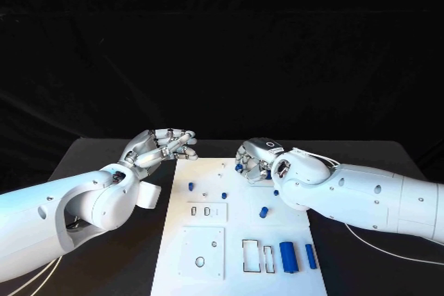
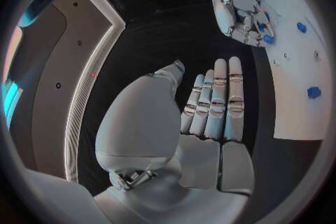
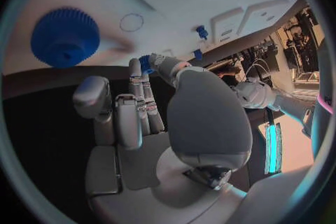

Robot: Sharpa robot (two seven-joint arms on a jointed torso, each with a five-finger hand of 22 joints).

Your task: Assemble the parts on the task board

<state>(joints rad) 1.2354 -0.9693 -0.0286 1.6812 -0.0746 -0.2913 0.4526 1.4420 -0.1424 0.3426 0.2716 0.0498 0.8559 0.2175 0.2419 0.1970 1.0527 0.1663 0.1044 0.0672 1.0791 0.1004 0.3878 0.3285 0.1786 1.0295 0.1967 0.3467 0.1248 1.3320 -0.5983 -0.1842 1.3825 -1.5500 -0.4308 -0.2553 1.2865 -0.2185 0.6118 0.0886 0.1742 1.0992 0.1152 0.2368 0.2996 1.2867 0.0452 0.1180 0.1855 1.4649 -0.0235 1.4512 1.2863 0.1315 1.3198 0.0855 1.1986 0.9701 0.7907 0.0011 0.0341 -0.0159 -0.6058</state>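
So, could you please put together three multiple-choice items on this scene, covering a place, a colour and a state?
1. Where is the left hand?
A. Flat on the task board's near edge
B. Above the black table, beside the far left corner of the task board
C. On the long bars

2. What colour is the toothed gear in the right wrist view?
A. Red
B. Green
C. Blue

3. What is the right hand doing?
A. Pinching a small blue part at its fingertips
B. Lying flat on the table
C. Gripping the left arm

Answers: 1 B, the head view shows it off the board's left edge, over the table. 2 C, the gear is plainly blue. 3 A, the blue part sits between its fingertips over the board.
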